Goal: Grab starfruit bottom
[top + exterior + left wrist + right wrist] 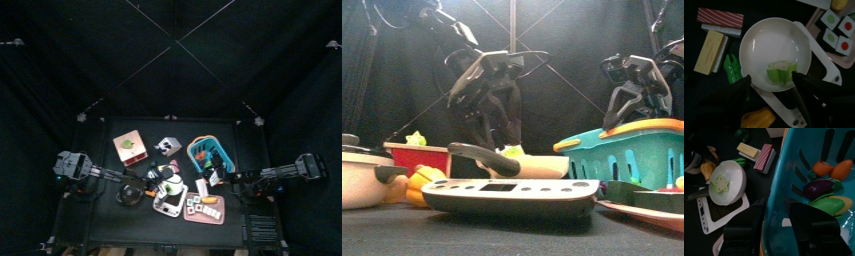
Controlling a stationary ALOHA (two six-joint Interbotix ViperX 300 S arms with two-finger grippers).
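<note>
1. My left end effector (774, 85) hangs over the white pan (764, 42), its two jaws spread open on either side of the green starfruit piece (781, 71) without touching it.
2. The starfruit piece lies inside the pan, near the rim on the side closest to my left wrist; from my right wrist it shows as a pale star shape (719, 184) in the middle of the pan (725, 189).
3. The pan sits on the bench (134, 215) partly over a white flat device (821, 62) with a dark screen.
4. Beside the pan lie a green leafy toy (732, 68), a tan block (711, 51) and a red-and-white striped block (720, 17).
5. A tray of sushi pieces (839, 31) rests just beyond the device, and a yellow toy fruit (757, 119) lies near my left wrist.
6. My right end effector (777, 225) hovers at the edge of the teal basket (794, 163), its jaws apart and gripping nothing.
7. The basket holds an orange carrot-like toy (832, 168), a purple eggplant (821, 189) and a green-and-yellow vegetable (832, 205).
8. In the front view, the pan's dark handle (476, 152) points toward the camera's left above the device (509, 195).
</note>
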